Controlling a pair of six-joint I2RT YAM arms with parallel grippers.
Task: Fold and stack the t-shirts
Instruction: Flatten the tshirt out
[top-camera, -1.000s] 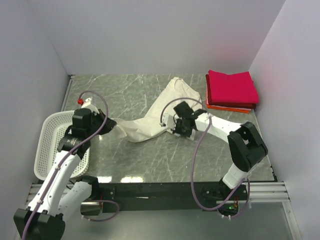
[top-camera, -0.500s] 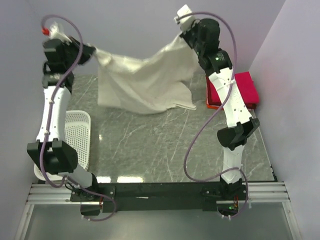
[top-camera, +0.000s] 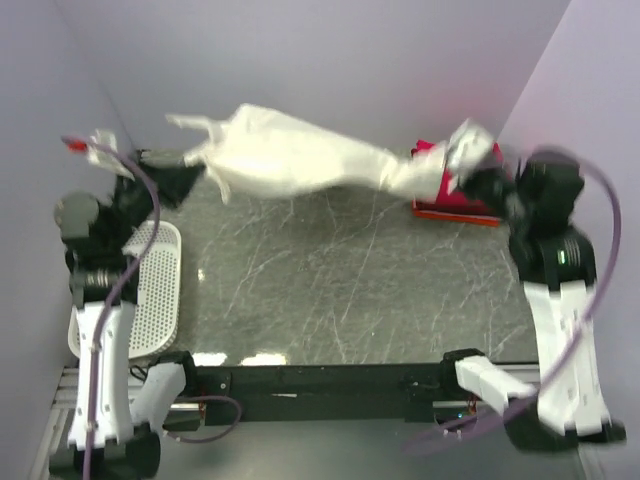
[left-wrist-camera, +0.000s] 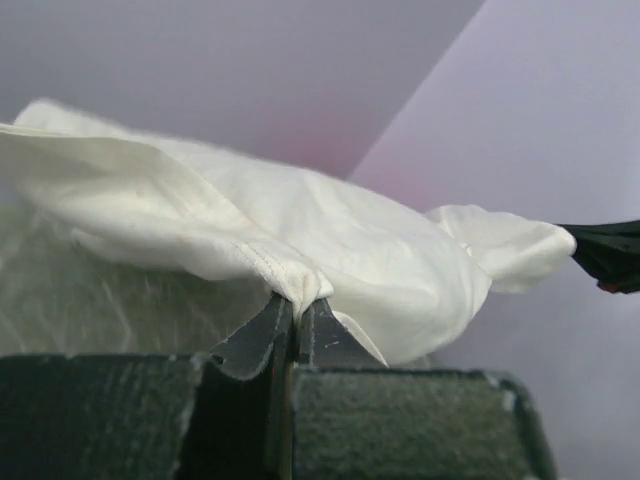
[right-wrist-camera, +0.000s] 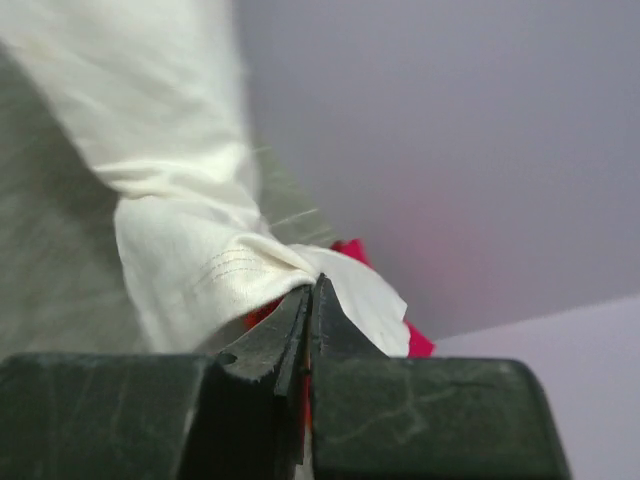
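The cream-white t-shirt (top-camera: 300, 160) hangs stretched in the air above the far part of the table, blurred by motion. My left gripper (top-camera: 190, 172) is shut on its left end; the wrist view shows the cloth (left-wrist-camera: 330, 250) pinched between the jaws. My right gripper (top-camera: 478, 175) is shut on its right end, with the hem (right-wrist-camera: 230, 260) pinched between the jaws. The folded crimson-pink t-shirt (top-camera: 440, 195) lies on the orange-red one at the far right, mostly hidden behind the cloth and the right arm. A red patch (right-wrist-camera: 352, 250) shows behind the right jaws.
A white perforated basket (top-camera: 155, 290) stands at the left edge of the grey marble table (top-camera: 350, 280). Lilac walls close in the back and both sides.
Both arms have risen and swung outward. The cream-white shirt, which hung wide like a sheet, is now pulled out long between them.
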